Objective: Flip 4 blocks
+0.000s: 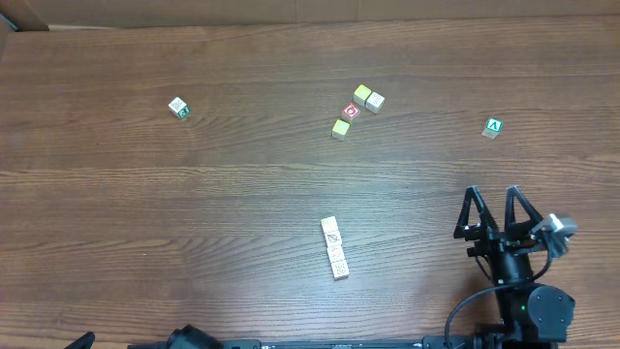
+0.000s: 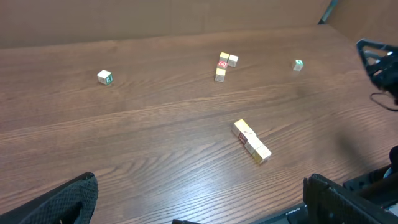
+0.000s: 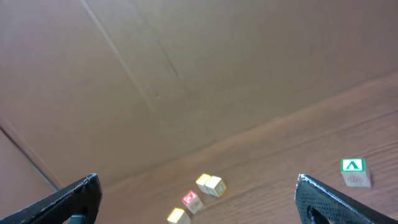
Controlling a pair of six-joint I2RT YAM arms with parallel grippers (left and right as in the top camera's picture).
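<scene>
Several pale cream blocks lie end to end in a short row at the table's middle front, also in the left wrist view as a slanted row of blocks. My right gripper hovers open to the right of the row, well apart from it, with nothing between its fingers. My left gripper is open and empty near the front edge; its fingers frame bare wood, with the row ahead of it. The row is out of the right wrist view.
Farther back lie two touching yellow-cream cubes, a red-faced cube and a yellow cube. A green "A" cube sits at the right. A white-and-green cube sits far left.
</scene>
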